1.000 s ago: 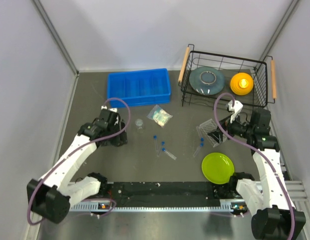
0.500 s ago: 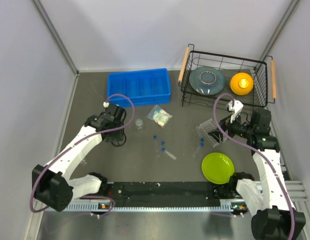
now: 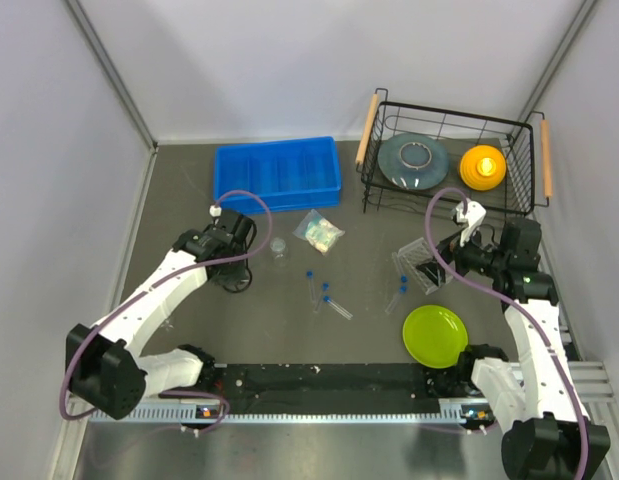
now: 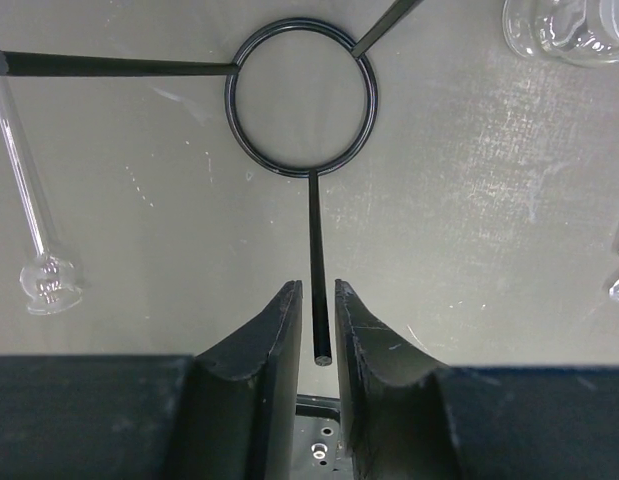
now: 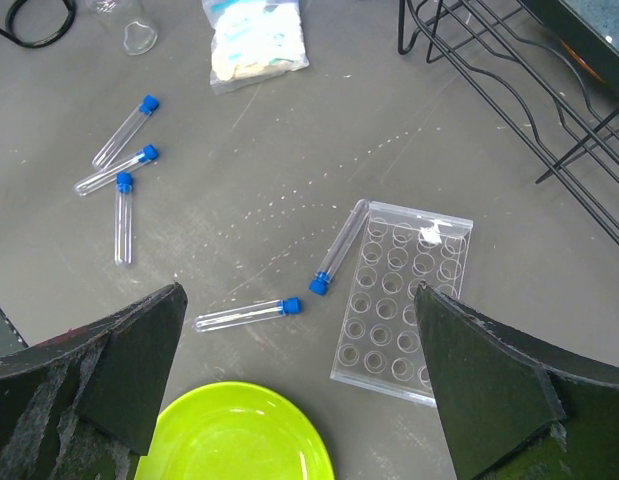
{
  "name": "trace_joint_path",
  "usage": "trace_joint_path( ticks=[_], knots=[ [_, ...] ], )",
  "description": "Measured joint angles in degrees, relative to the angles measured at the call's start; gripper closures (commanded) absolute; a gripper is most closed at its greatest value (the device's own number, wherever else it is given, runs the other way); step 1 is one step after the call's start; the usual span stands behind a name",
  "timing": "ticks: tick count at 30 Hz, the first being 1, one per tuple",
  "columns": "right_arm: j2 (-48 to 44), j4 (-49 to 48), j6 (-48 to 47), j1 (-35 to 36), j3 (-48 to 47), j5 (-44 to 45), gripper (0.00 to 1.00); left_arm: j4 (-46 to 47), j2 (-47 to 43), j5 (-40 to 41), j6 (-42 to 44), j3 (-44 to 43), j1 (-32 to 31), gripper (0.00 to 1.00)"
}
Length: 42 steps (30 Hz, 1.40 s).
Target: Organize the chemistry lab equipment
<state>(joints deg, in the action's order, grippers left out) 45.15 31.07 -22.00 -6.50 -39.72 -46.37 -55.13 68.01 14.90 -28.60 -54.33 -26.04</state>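
Observation:
A black ring (image 4: 229, 100) with three thin rods lies on the grey table. One rod (image 4: 315, 250) runs back between the fingers of my left gripper (image 4: 316, 290), whose jaws stand narrowly apart with a thin gap on each side of it. From above, the left gripper (image 3: 232, 268) sits over the ring, left of the small clear jar (image 3: 278, 247). My right gripper (image 5: 297, 300) hangs wide open and empty above the clear rack (image 5: 404, 305) and two blue-capped tubes (image 5: 247, 315). Three more tubes (image 5: 114, 170) and a clear packet (image 5: 257, 40) lie mid-table.
A blue compartment tray (image 3: 277, 175) sits at the back left. A wire basket (image 3: 449, 125) at the back right holds a grey dish (image 3: 414, 160) and an orange bowl (image 3: 483, 167). A lime-green plate (image 3: 434, 335) lies near the right arm's base. A thin glass tube (image 4: 24, 170) lies beside the ring.
My left arm has stayed over the black ring, and its jaws have narrowed from wide open to a slim gap around the rod. The right arm has not moved.

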Motion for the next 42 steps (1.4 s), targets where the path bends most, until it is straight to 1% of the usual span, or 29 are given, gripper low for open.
trace_joint_path(
  ticks=[3, 4, 6, 9, 11, 20, 30, 36, 42],
  knots=[
    [-0.2, 0.0, 0.0, 0.0, 0.0, 0.0, 0.01, -0.2, 0.4, 0.2, 0.0, 0.0, -0.1, 0.82],
    [-0.2, 0.0, 0.0, 0.0, 0.0, 0.0, 0.01, -0.2, 0.5, 0.3, 0.0, -0.1, -0.1, 0.82],
    [-0.2, 0.0, 0.0, 0.0, 0.0, 0.1, 0.01, -0.3, 0.7, 0.6, 0.0, -0.1, -0.3, 0.86],
    [-0.2, 0.0, 0.0, 0.0, 0.0, 0.1, 0.01, -0.5, 0.9, 0.8, 0.0, -0.2, -0.3, 0.96],
    [-0.2, 0.0, 0.0, 0.0, 0.0, 0.1, 0.01, -0.7, 0.9, 1.0, 0.0, -0.3, -0.3, 1.0],
    [-0.4, 0.0, -0.1, 0.0, 0.0, 0.2, 0.01, -2.3, -0.2, 1.3, 0.2, -2.7, -0.3, 1.0],
    [-0.5, 0.0, -0.1, 0.0, 0.0, 0.3, 0.01, -3.1, -0.7, 4.3, 4.1, -11.9, -0.3, 1.0],
    [-0.5, 0.0, -0.1, 0.0, 0.0, 0.4, 0.01, -3.0, 3.6, 6.8, 8.4, -21.0, -0.3, 1.0],
    [-0.6, 0.0, -0.1, 0.0, 0.0, 0.5, 0.01, -1.0, 12.3, 7.2, 13.9, -31.5, 1.7, 1.0]
  ],
)
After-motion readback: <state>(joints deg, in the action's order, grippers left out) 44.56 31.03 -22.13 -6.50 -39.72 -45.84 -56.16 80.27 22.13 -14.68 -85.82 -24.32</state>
